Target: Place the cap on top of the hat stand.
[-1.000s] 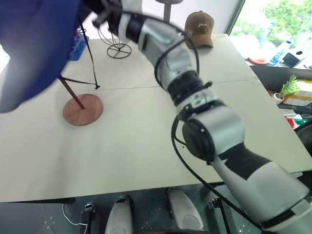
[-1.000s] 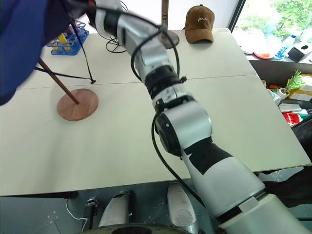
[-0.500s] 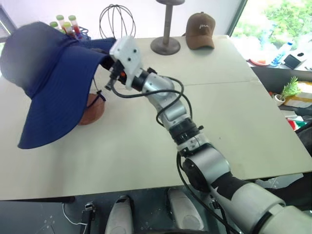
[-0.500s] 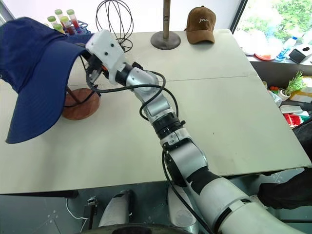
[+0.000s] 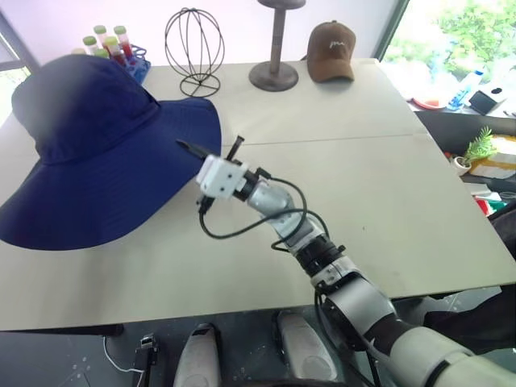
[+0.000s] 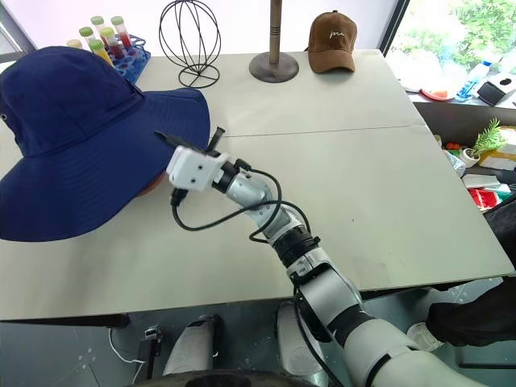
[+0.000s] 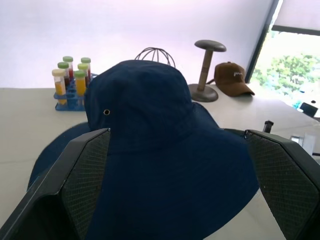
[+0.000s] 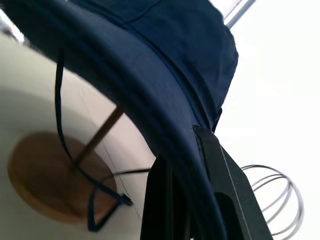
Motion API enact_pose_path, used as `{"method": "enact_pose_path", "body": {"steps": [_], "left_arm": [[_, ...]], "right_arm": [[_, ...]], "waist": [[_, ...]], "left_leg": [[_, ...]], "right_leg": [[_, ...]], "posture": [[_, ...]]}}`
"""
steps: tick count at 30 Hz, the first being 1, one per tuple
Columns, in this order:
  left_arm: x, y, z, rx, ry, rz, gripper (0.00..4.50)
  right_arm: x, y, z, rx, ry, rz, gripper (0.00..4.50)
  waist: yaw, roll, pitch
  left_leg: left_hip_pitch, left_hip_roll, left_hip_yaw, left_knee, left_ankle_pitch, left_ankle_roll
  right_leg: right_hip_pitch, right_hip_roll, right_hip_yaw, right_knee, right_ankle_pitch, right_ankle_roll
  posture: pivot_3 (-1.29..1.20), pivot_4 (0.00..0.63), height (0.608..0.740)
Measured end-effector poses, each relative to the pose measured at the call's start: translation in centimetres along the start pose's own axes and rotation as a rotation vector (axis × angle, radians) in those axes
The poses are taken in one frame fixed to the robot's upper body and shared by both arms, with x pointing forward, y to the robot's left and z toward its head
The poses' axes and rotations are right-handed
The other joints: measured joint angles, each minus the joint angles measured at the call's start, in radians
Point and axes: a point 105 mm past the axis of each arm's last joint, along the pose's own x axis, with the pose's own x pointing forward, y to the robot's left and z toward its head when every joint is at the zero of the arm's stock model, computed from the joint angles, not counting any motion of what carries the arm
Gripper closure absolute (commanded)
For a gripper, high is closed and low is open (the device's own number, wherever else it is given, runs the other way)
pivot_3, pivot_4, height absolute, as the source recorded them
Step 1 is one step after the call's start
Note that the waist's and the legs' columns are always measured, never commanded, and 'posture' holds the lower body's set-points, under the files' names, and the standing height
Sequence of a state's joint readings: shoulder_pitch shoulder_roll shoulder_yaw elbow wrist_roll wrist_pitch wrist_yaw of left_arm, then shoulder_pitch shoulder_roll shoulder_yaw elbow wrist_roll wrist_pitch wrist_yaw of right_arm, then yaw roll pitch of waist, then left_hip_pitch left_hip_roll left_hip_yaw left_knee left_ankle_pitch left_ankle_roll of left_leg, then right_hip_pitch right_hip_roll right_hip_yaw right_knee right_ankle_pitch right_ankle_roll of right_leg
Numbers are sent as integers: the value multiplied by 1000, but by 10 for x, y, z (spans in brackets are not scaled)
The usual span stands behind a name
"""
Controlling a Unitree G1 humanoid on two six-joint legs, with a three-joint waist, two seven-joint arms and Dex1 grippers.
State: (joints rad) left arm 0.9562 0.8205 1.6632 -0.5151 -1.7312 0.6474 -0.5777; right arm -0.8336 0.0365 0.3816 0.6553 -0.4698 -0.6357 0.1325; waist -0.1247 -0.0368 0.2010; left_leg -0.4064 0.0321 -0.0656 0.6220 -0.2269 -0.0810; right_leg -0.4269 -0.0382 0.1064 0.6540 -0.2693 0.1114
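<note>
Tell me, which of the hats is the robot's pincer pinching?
The big navy blue sun hat with the wide floppy brim. The right pincer is shut on the edge of its brim. The small brown baseball cap sits far off at the table's back, untouched.

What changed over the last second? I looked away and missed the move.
The right claw, shut on the cap's brim, swung down from high up, lowering the cap over the hat stand. The left claw stays open. The brown baseball cap and wire globe stand kept their places.
</note>
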Motion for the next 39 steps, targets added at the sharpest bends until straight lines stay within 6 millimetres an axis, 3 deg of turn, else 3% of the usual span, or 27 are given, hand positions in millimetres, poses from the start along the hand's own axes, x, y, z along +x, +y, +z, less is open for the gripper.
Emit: {"method": "enact_pose_path", "body": {"steps": [13,16,21,27,30,34,39], "left_arm": [[4,1,-14,4,84,-19,0],[5,1,-16,5,88,-21,0],[7,0,-16,7,80,-32,0],[10,1,-22,-6,102,-43,0],[12,1,-23,2,104,-53,0],[13,3,-24,20,133,-66,0],[12,11,-26,46,159,-48,0]], "right_arm": [[-13,14,-17,-224,-9,62,4470],[-13,14,-18,-240,-18,84,3608],[-16,15,-21,-244,-10,112,1223],[-32,5,-18,-287,-45,209,1223],[-53,2,-25,-287,-16,276,1223],[-82,-13,-31,-209,42,351,21],[-112,-47,-24,70,154,489,21]], "waist": [[0,-1,0],[0,-1,-1],[0,-1,-1],[4,-2,-1],[5,-2,-1],[5,-1,-1],[6,0,0]], "left_leg": [[0,0,-1,1,0,0],[0,0,-2,1,0,0],[0,0,-2,1,0,0],[0,0,-3,1,0,0],[0,0,-3,2,0,0],[1,0,-3,2,0,0],[2,2,-3,2,0,0]], "right_leg": [[1,0,0,0,0,0],[2,1,0,0,0,0],[2,1,0,0,0,0],[3,2,0,0,0,0],[4,2,0,0,0,0],[5,3,0,0,0,0],[6,4,0,0,0,0]], "posture": [[0,150,740],[0,150,740],[0,150,740],[0,150,740],[0,150,740],[0,150,740],[0,150,740]]}}
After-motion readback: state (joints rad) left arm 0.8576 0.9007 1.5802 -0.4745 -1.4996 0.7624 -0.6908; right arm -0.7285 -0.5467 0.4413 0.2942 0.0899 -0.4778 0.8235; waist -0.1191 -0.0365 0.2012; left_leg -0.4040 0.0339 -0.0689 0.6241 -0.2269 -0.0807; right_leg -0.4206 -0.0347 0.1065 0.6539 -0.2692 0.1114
